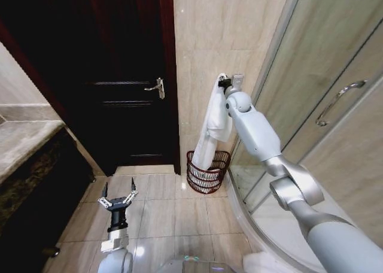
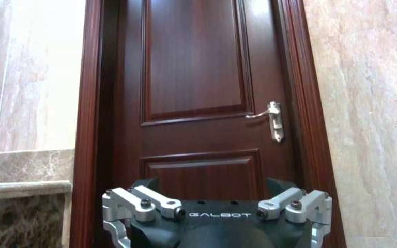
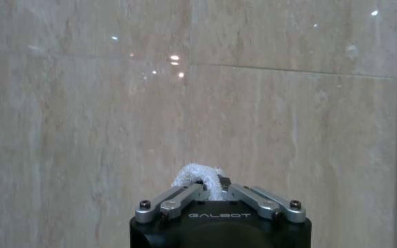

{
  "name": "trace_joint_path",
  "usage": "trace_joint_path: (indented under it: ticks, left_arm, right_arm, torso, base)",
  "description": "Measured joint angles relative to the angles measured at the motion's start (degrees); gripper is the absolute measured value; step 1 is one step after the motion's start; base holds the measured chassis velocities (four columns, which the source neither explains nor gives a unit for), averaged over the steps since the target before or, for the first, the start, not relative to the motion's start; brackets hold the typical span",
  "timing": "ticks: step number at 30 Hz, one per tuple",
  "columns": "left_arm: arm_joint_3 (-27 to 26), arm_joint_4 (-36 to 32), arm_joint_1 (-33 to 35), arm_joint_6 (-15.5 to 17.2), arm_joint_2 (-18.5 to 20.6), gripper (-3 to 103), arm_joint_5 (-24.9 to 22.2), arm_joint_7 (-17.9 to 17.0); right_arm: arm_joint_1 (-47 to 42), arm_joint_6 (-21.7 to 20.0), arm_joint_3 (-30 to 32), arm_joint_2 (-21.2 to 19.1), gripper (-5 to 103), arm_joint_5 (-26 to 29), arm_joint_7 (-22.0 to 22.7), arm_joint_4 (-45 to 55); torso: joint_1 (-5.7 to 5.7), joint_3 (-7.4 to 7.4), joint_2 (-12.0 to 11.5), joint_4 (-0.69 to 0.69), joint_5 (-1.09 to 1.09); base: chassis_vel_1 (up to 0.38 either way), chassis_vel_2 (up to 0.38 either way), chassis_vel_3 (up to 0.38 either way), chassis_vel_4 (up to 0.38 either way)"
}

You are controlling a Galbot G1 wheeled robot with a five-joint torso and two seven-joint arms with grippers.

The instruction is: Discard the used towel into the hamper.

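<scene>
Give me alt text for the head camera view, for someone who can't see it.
The right gripper, shut on a white towel, holds it up against the beige tiled wall, its lower end hanging into the dark red hamper on the floor. The left gripper is open, low over the floor tiles, before a dark wooden door.

the scene is seen from high up by the head view, angled forward and down over the floor, the door [image 1: 128, 93] and the tiled wall [image 1: 227, 39]. the door [image 2: 198, 103] is faced level, from low down, by the left wrist view. the tiled wall [image 3: 184, 93] is faced closely by the right wrist view.
</scene>
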Motion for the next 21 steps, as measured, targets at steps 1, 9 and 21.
trace_joint_path:
  ticks: [1, 9, 21]
  left_arm:
    - [0.00, 0.01, -0.05, 0.00, 0.00, 100, 0.06, 0.01]
    - [0.67, 0.74, -0.77, 0.20, 0.00, 100, 1.59, 0.04]
    - [0.81, 0.98, -1.07, 0.39, 0.00, 100, 2.36, 0.34]
  right_arm:
    - [-0.59, -0.34, -0.02, -0.43, 2, 0.05, 0.40, 1.08]
    - [-4.82, -1.49, 0.59, -2.53, 2, 0.19, 1.91, 6.27]
    - [-6.24, -0.91, 1.76, -2.77, 2, 0.24, 0.45, 6.17]
  torso:
    - [-0.11, -0.14, -0.26, 0.01, 0.01]
    - [-1.11, -1.35, -2.45, 0.00, 0.01]
    - [-2.42, -3.06, -5.45, 0.00, 0.01]
  base:
    - [-0.011, 0.042, 0.016, -0.090]
    - [-0.001, 0.005, 0.002, -0.011]
    - [0.000, 0.000, 0.000, 0.000]
